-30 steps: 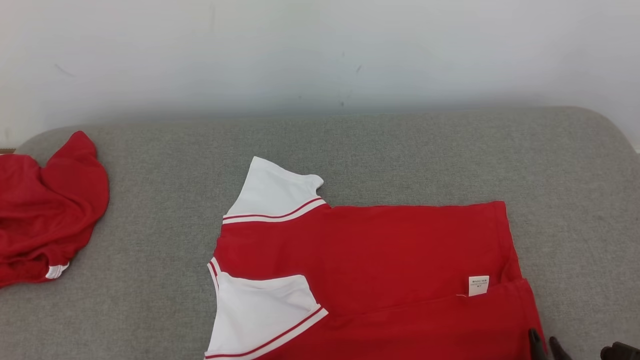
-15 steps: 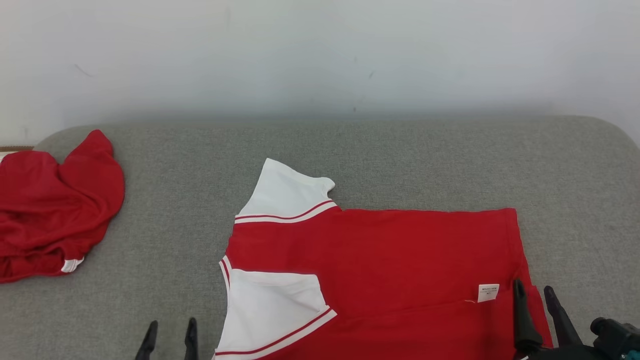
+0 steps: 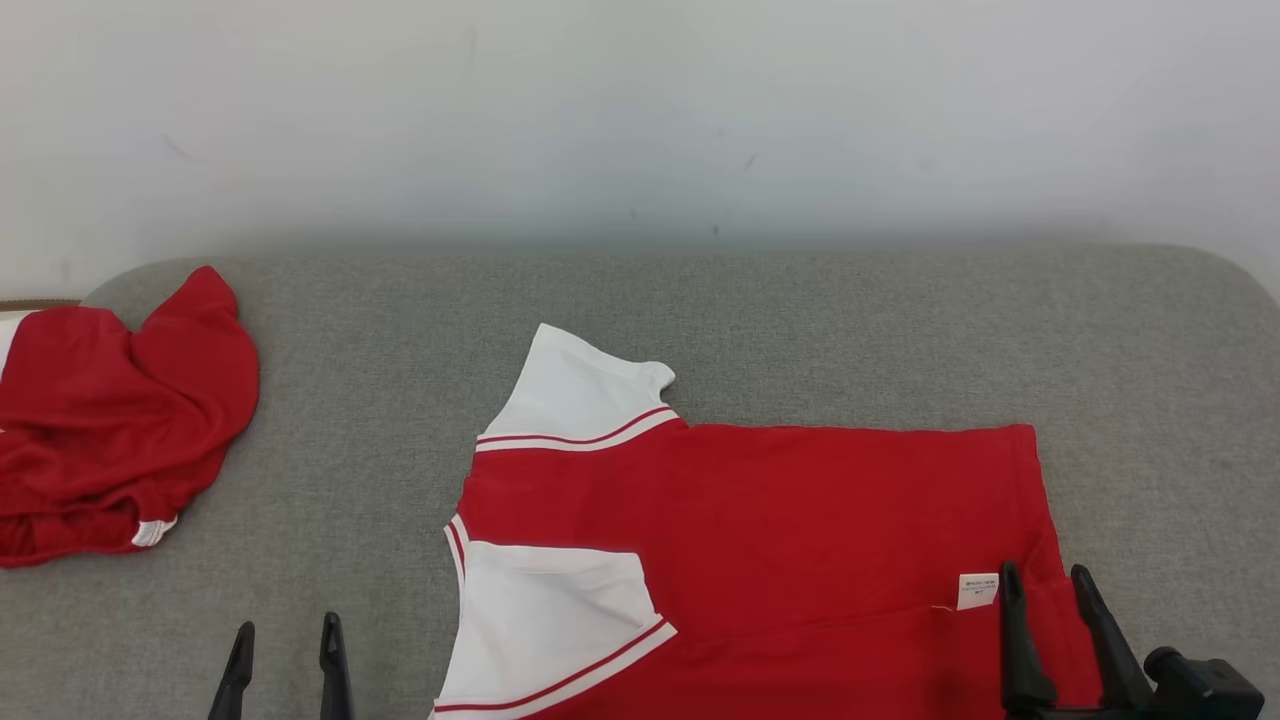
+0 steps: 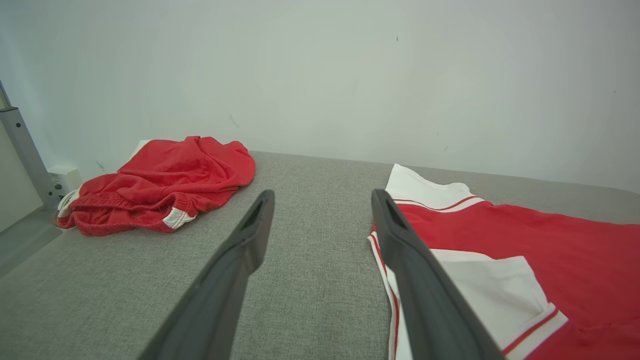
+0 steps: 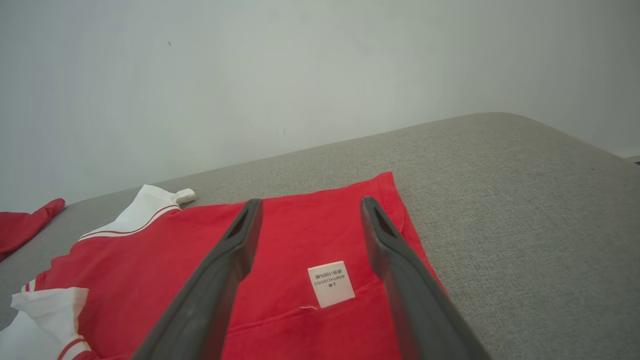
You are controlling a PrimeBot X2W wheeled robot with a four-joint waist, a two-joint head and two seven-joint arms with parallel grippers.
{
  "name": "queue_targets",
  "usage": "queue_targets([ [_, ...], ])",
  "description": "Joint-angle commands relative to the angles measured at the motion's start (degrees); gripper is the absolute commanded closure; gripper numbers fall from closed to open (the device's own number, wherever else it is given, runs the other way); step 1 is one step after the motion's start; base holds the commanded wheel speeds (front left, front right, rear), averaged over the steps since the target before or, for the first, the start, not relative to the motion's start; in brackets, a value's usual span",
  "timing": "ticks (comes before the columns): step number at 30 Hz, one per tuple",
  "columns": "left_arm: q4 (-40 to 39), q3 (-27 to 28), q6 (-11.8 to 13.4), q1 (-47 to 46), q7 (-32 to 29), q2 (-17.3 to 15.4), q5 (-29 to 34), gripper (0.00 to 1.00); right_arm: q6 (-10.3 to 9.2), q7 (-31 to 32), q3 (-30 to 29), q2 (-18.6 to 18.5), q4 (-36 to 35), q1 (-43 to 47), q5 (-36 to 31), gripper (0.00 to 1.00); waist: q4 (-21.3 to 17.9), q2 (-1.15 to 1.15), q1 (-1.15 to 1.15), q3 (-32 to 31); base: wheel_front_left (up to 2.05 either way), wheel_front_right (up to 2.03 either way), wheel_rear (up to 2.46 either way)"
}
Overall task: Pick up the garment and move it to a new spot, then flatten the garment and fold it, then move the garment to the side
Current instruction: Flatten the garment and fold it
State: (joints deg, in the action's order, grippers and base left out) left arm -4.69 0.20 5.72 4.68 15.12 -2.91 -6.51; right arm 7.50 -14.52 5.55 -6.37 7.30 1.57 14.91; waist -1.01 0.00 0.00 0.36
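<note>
Red garment (image 3: 780, 520), long axis left-right, sleeves (image 3: 575, 385) leftward, left pincer (image 3: 288, 625) wide, right pincer (image 3: 1044, 568) wide.

A plain, matte off-white wall (image 3: 640, 120) spans the upper part of the head view, from 9 o'clock across to 3 o'clock. A few small dark scuff marks (image 3: 716, 230) dot it near its foot at 12 o'clock. Below it lies a grey, woven-fabric padded surface (image 3: 850, 330) with rounded corners at 10 and 2 o'clock. The light is soft and even, with a faint shadow band where wall meets surface. In the left wrist view, a slim grey metal post (image 4: 20, 145) stands at 9 o'clock, with a small white box (image 4: 64, 178) near its foot against the wall.
</note>
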Motion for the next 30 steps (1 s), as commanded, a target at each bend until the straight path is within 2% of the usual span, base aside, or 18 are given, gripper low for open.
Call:
queue_targets([
  [1, 0.0, 0.1, -0.1, 0.6, 0.0, 0.0, 0.4, 0.00, -0.01, -0.2, 0.0, 0.2, 0.2, 0.3, -0.7, 0.00, -0.1, 0.00, 0.00, 0.0, 0.00, 0.00, 0.00],
  [6, 2.2, 0.2, -2.8, -3.8, 0.1, -0.8, -0.6, 0.00, -0.01, -0.4, 0.7, 0.5, 0.8, -1.5, -0.7, 0.00, -1.1, 0.00, 0.00, 0.9, 0.00, 0.00, 0.00],
  [9, 5.2, -0.1, -5.9, -8.1, 0.0, -2.1, -2.3, 0.00, -0.01, -0.1, 1.1, 0.7, 2.0, -3.3, -0.9, 0.00, -2.4, 0.00, 0.00, 1.7, 0.00, 0.00, 0.00],
  [13, 9.1, -0.3, -9.9, -16.8, -2.8, -5.4, -4.7, 0.00, -0.01, 0.1, 2.5, 1.0, 3.3, -6.7, -1.0, 0.00, -4.8, 0.00, 0.00, 3.6, 0.00, 0.00, 0.00],
  [16, 11.3, -1.2, -11.7, -23.7, -5.7, -8.5, -6.0, 0.00, -0.01, 0.2, 2.7, 1.4, 5.1, -9.7, -0.8, 0.00, -7.3, 0.00, 0.00, 5.9, 0.00, 0.00, 0.00],
  [22, 14.9, -4.7, -13.0, -35.9, -12.2, -15.1, -11.3, 0.00, -0.01, -0.2, 4.4, 2.6, 9.3, -17.4, 0.1, 0.00, -12.2, 0.00, 0.00, 11.0, 0.00, 0.00, 0.00],
  [26, 18.2, -10.1, -13.1, -42.6, -16.7, -19.8, -16.2, 0.00, -0.01, -0.6, 5.9, 3.1, 11.1, -21.6, 0.8, 0.00, -14.8, 0.00, 0.00, 14.6, 0.00, 0.00, 0.00],
  [27, 18.2, -10.1, -13.1, -42.6, -16.7, -19.8, -16.2, 0.00, -0.01, -0.6, 5.9, 3.1, 11.1, -21.6, 0.8, 0.00, -14.8, 0.00, 0.00, 14.6, 0.00, 0.00, 0.00],
  [30, 21.4, -13.3, -13.1, -46.7, -18.5, -22.7, -19.5, 0.00, -0.01, -0.7, 6.9, 3.4, 12.0, -24.4, 1.3, 0.00, -16.4, 0.00, 0.00, 16.8, 0.00, 0.00, 0.00],
])
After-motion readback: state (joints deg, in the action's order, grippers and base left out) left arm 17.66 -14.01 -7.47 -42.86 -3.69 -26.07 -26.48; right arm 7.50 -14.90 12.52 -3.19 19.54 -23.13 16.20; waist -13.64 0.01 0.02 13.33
